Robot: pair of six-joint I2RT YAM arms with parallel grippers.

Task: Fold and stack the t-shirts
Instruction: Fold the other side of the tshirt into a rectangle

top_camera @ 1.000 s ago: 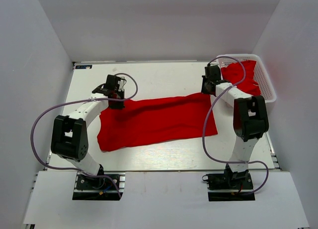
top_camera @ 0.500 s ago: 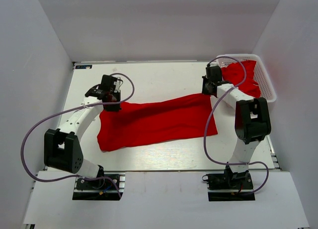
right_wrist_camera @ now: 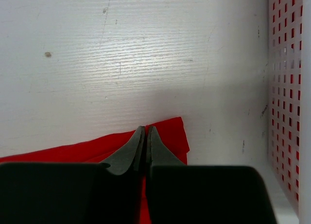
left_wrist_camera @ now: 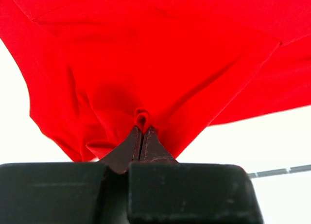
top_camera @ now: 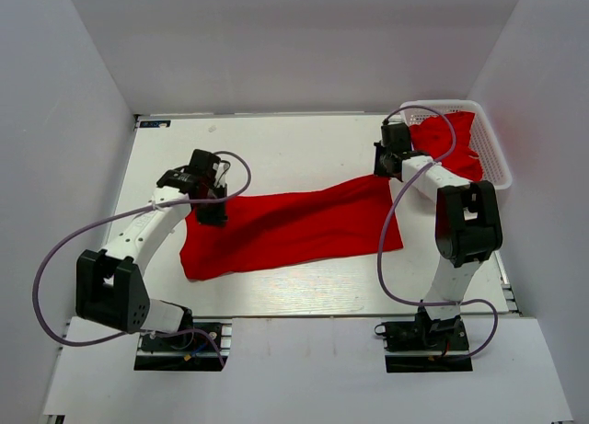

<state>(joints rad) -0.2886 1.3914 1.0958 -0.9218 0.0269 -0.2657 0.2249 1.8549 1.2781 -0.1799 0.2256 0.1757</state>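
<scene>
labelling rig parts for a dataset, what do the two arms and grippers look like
The left arm and right arm have white links and chunky black joint housings. A loose lilac cable loops along each. The left gripper and right gripper are black, with tapering dark fingers.

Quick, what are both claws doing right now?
Left claw: closed, pinching the red shirt.
Right claw: closed on a corner of the same shirt.

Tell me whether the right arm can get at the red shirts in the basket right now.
Probably yes: the basket holding the red shirts sits beside the right gripper, open-topped, nothing between. But that gripper is shut on a corner of the spread t-shirt and must release first.
</scene>
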